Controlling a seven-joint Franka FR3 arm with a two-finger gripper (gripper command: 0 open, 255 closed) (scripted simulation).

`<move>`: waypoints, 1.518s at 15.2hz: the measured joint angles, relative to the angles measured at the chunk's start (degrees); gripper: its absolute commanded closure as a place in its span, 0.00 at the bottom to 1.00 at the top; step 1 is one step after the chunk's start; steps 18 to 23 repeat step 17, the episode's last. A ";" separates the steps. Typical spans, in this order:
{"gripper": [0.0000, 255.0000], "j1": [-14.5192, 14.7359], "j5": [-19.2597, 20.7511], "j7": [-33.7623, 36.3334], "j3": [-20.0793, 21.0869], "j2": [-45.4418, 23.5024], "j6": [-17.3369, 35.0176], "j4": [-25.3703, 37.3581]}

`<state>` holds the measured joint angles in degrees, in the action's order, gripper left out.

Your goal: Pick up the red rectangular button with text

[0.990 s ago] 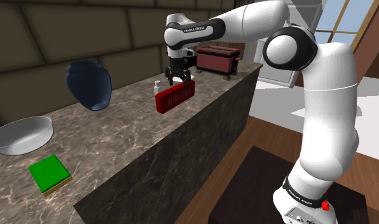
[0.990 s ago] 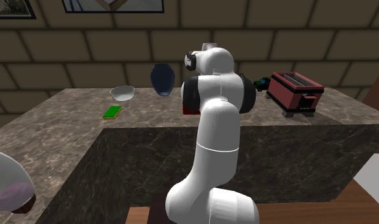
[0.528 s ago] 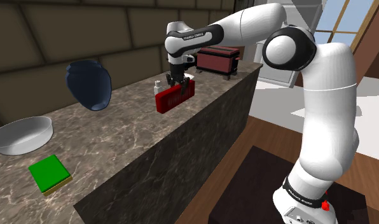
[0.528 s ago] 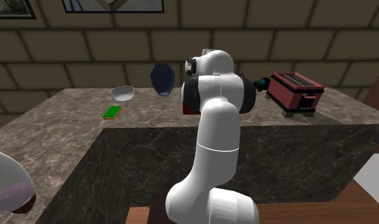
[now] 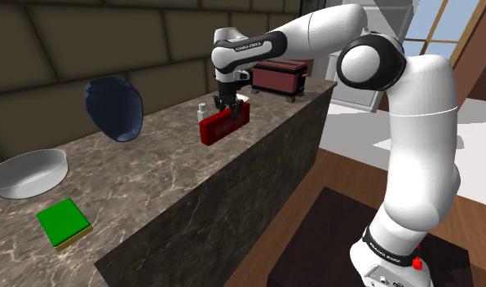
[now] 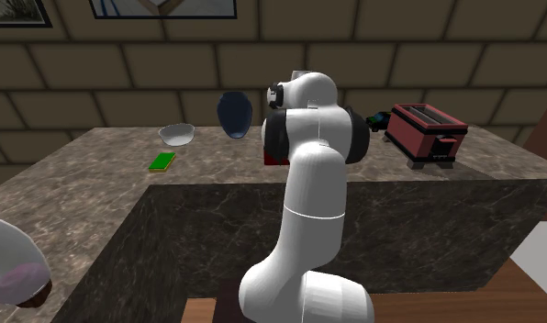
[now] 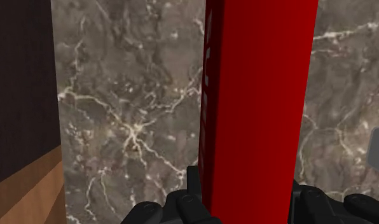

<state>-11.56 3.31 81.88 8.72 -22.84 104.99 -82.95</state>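
The red rectangular button (image 5: pixel 223 125) stands on its long edge on the dark marble counter (image 5: pixel 160 175), near the counter's front edge. My black gripper (image 5: pixel 231 106) reaches down onto its top from above. In the wrist view the red button (image 7: pixel 258 95) runs straight out from the gripper (image 7: pixel 245 198), with pale lettering along one face. Both fingertips (image 7: pixel 193 188) press against its two broad sides, so the gripper is shut on it. In the second exterior view only a red corner of the button (image 6: pixel 273 160) peeks out beside the arm.
A small white bottle (image 5: pixel 203 108) stands just behind the button. A dark red toaster (image 5: pixel 278 77) sits further along the counter, with a blue vase (image 5: pixel 114 108), a white bowl (image 5: pixel 28 173) and a flat green block (image 5: pixel 63 220) toward the shoulder view's left. The counter drops to a wooden floor.
The gripper came down a little onto the red button and its fingers closed from wide apart until they clasp the button's sides. The button has not moved.
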 measured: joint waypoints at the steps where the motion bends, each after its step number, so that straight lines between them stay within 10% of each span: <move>1: 1.00 0.01 0.01 0.00 0.00 -0.03 -0.04 0.05; 23: 1.00 0.45 0.03 -0.18 0.11 -0.74 -11.62 12.21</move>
